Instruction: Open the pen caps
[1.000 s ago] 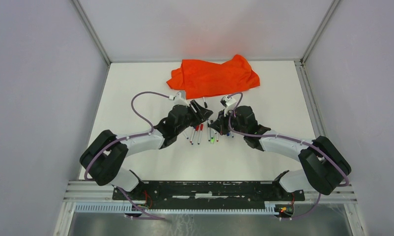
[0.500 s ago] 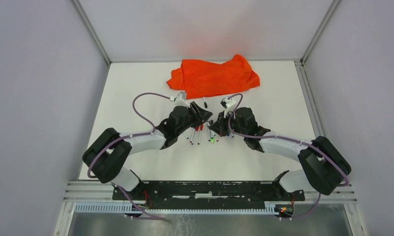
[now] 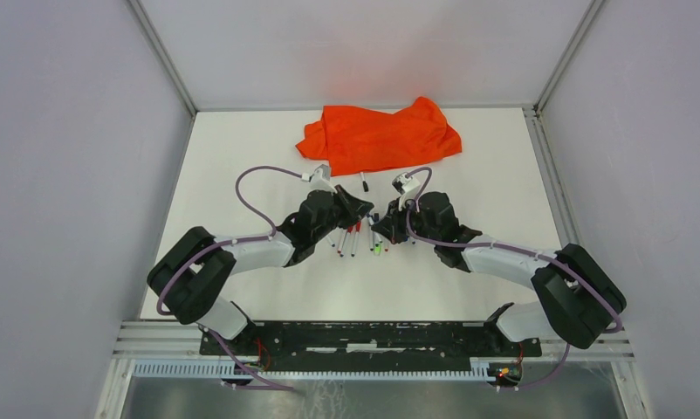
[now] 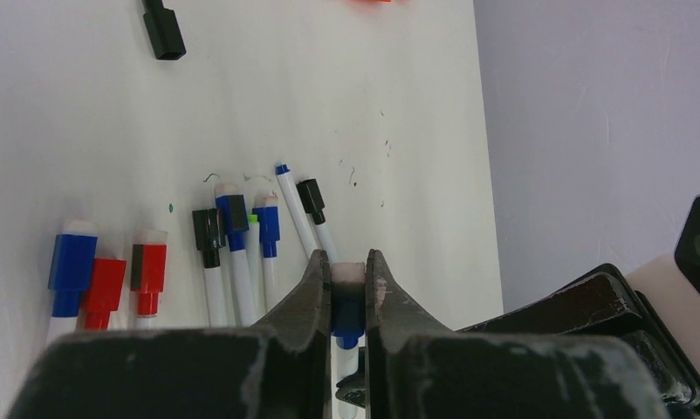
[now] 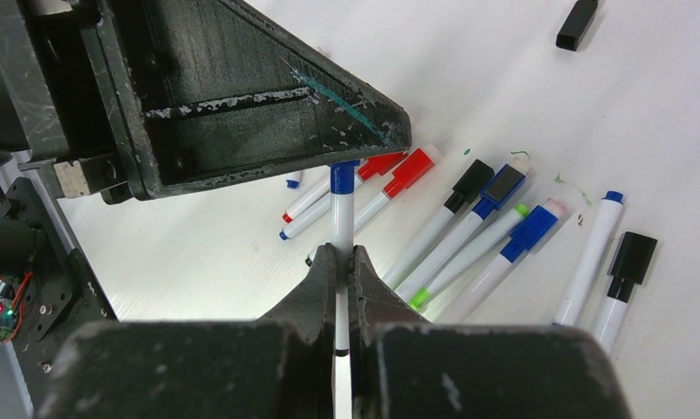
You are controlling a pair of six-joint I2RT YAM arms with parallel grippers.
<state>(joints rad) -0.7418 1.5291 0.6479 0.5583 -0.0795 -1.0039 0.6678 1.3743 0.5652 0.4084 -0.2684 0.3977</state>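
My left gripper (image 4: pixel 349 262) is shut on the blue pen cap (image 4: pixel 348 305) of one pen. My right gripper (image 5: pixel 340 253) is shut on that pen's thin white barrel (image 5: pixel 342 218); its blue end (image 5: pixel 344 179) runs under the left gripper. In the top view the two grippers, left (image 3: pixel 361 212) and right (image 3: pixel 383 225), meet tip to tip above the pens. Several capped pens lie on the table below: blue (image 4: pixel 71 262), red (image 4: pixel 148 266), black (image 4: pixel 207 231) caps. One black-capped pen lies apart, also in the right wrist view (image 5: pixel 579 24).
A large orange cloth (image 3: pixel 381 135) lies at the back of the white table (image 3: pixel 242 157). An uncapped blue-tipped pen (image 5: pixel 591 244) and a black-capped pen (image 5: pixel 630 257) lie at the right of the pile. Grey walls enclose the table.
The left gripper has closed. The right arm has hardly moved. Both are now shut on the same pen.
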